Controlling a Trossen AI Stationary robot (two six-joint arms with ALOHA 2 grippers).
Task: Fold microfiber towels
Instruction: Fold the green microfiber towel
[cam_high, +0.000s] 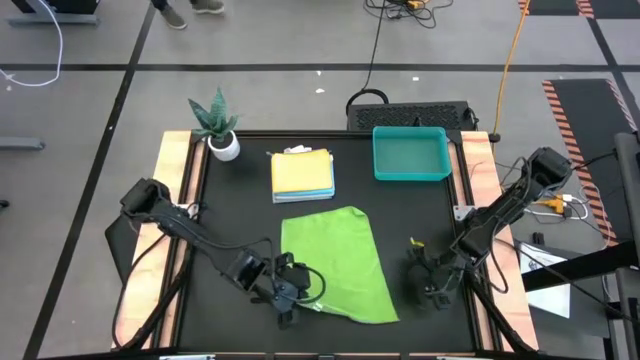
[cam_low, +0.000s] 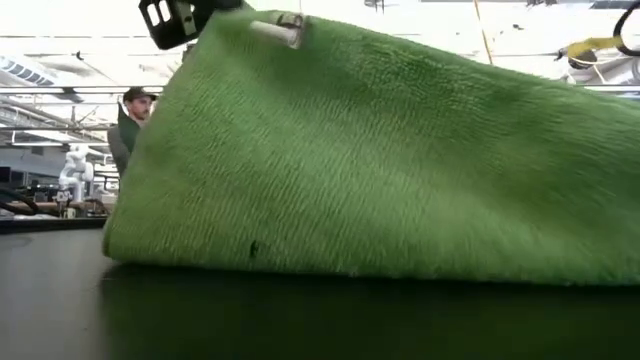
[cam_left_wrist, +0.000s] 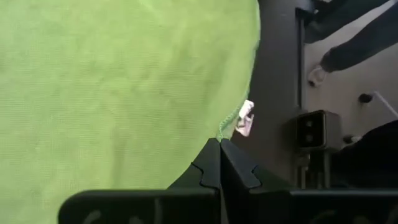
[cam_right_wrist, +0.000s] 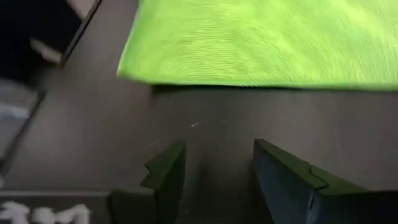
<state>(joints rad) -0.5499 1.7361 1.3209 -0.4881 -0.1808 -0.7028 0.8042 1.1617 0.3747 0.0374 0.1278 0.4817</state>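
From above, the lime green towel (cam_high: 337, 262) lay spread near the front middle of the table (cam_high: 240, 190), with the finished stack of folded towels (cam_high: 302, 174) behind it beside the teal tray (cam_high: 411, 154). My left gripper (cam_high: 284, 292) sat at the towel's front left corner; my right gripper (cam_high: 432, 278) stood clear of the cloth on its right side.

At table height, the green cloth filled nearly everything, its one edge lifted and a white tag (cam_low: 276, 30) showing near the top.

Past my left wrist, my fingers (cam_left_wrist: 219, 163) were pinched tight on the towel's corner hem.

Past my right wrist, my fingers (cam_right_wrist: 166, 169) stood apart over bare table, holding nothing.

With one corner pinched alone, I judged the hem could slip free, or the cloth drag and fold crooked.
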